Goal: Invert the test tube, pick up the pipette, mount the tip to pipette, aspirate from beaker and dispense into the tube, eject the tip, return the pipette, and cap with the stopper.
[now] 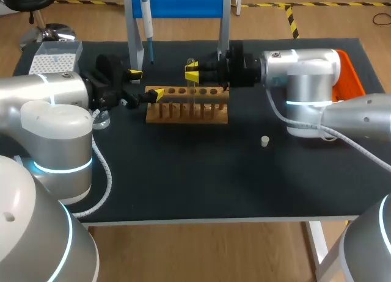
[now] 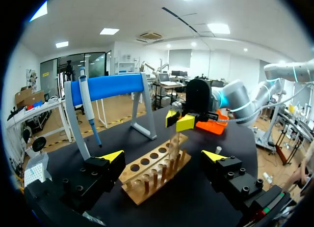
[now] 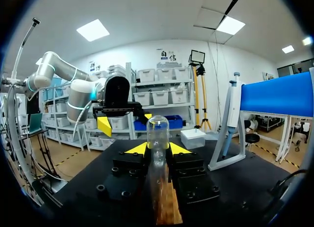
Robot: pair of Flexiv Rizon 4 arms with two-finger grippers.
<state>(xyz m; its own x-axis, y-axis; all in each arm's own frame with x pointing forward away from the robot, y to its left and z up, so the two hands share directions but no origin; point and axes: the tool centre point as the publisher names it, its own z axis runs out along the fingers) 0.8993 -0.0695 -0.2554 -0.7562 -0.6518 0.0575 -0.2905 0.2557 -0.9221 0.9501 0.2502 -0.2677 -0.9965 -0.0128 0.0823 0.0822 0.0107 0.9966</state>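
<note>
My right gripper (image 1: 192, 72) is shut on a clear test tube (image 1: 193, 90) that stands upright over the wooden rack (image 1: 186, 105). In the right wrist view the tube (image 3: 158, 136) sits between the yellow tips of my right gripper (image 3: 158, 149), rounded end up, with the rack (image 3: 168, 210) below. My left gripper (image 1: 145, 83) is open at the rack's left end, holding nothing. In its own view my left gripper (image 2: 163, 156) straddles the rack (image 2: 154, 170). The pipette (image 1: 146, 22) hangs on the blue stand (image 1: 183, 4). A small stopper (image 1: 264, 141) lies on the mat to the right.
A tip box (image 1: 55, 56) sits at the back left, and a small beaker (image 1: 101, 118) stands under my left arm. An orange tray (image 1: 349, 74) lies behind my right arm. The black mat (image 1: 201, 172) stretches in front of the rack.
</note>
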